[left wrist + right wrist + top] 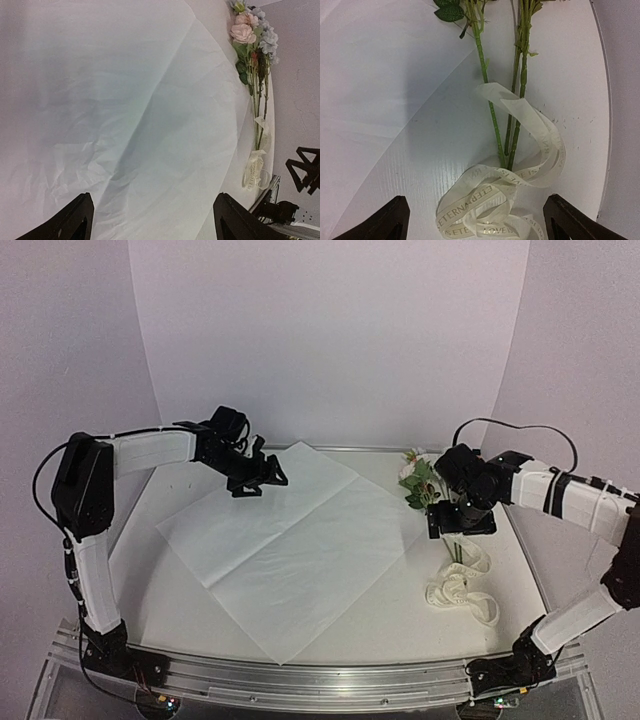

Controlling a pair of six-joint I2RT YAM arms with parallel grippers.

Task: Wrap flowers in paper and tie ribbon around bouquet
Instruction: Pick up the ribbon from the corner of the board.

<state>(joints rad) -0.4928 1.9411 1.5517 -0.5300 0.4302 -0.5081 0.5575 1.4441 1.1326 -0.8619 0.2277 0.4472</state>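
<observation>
Plainly shows the paper (290,540) lying flat mid-table, the flowers (417,480) just right of it with the ribbon (465,590) bunched at their near end, the left gripper (258,478) wide open and empty above the paper's far-left edge, the right gripper (461,521) likewise over the flowers.

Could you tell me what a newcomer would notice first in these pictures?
The paper, a large white sheet, lies spread diamond-wise across the middle of the table. Beside its right corner lie the flowers, with the ribbon in loose loops at their stem ends. The left claw hangs open over the sheet, the right claw open over stems and ribbon.
</observation>
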